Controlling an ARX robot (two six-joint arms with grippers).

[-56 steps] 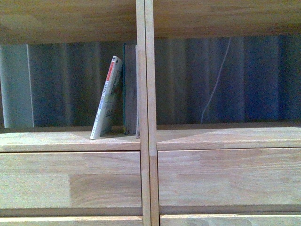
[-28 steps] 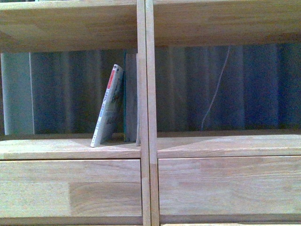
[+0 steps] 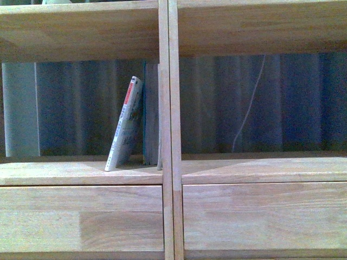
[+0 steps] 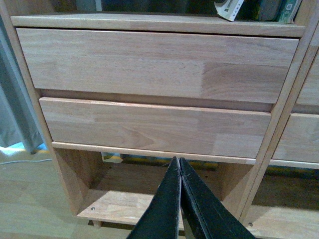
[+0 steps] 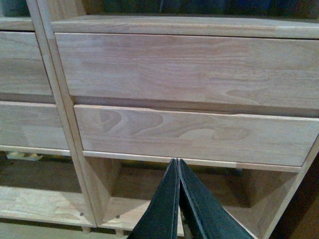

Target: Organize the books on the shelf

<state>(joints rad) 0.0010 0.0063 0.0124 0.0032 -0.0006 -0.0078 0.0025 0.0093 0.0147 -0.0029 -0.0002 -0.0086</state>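
The light wood shelf (image 3: 168, 108) fills the front view. In its left open compartment the thin paperback (image 3: 124, 125), with a red-topped white spine, leans to the right against the slim teal-blue book (image 3: 149, 114), which stands upright against the centre divider. Both books' lower ends show in the left wrist view, the paperback (image 4: 229, 9) and the teal book (image 4: 288, 11). Neither gripper shows in the front view. My left gripper (image 4: 178, 162) is shut and empty, low in front of the left drawers (image 4: 154, 64). My right gripper (image 5: 176, 162) is shut and empty, low in front of the right drawers (image 5: 189, 69).
The right open compartment (image 3: 260, 103) holds no books; a thin white cable (image 3: 246, 108) hangs behind it before a dark curtain. Open bottom compartments (image 4: 134, 194) lie under the drawers. A grey curtain (image 4: 12, 114) and a pale floor are left of the shelf.
The front view has shifted upward: the shelf boards, books and drawers sit lower in the picture than one second ago. The books have not moved on the shelf.
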